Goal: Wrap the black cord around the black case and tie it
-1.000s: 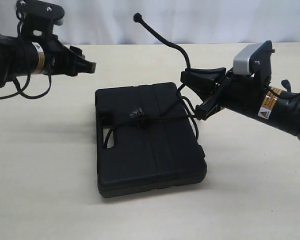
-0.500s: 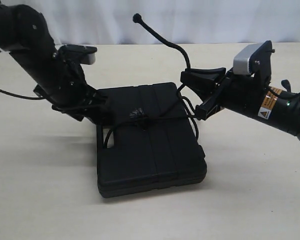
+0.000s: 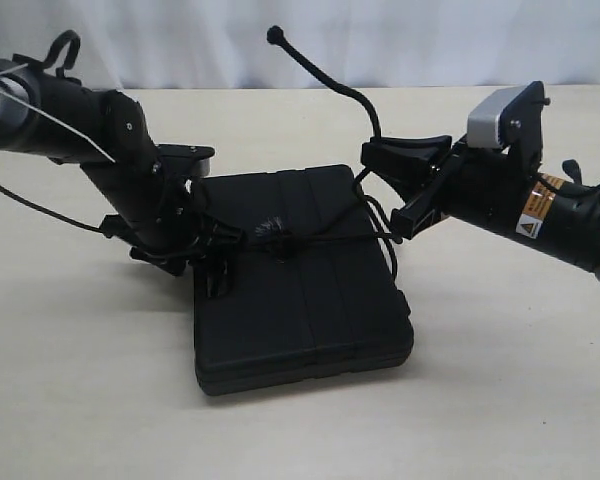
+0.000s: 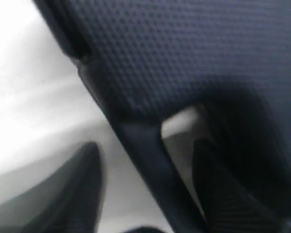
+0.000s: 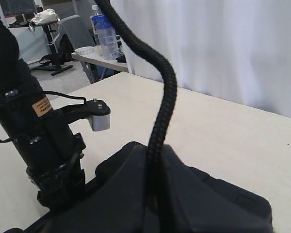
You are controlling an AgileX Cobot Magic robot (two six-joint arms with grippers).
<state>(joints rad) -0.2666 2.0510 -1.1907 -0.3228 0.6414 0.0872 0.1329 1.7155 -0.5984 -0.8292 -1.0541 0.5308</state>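
Low in the middle of the exterior view, the black case (image 3: 300, 300) lies flat on the table (image 3: 500, 400), lid up. Its long axis seems to run from the near edge toward the back of the frame, with the handle slot facing left. Across the lid, the short way, the black cord (image 3: 330, 238) is stretched in one line from its fuzzy knot mid-lid to the right edge, and a loop droops at the handle slot. Whether it passes under the case cannot be seen.

At the left edge the left gripper (image 3: 212, 262) is down at the handle bar, its fingers (image 4: 82, 184) spread with the bar between them and nothing clamped. At the right edge the cord runs into the right gripper (image 3: 382, 190), which pinches it. Farther back, the cord's free end rises to its knob at the upper middle.

By this showing one pass is laid across the case, and the tying is not yet done.
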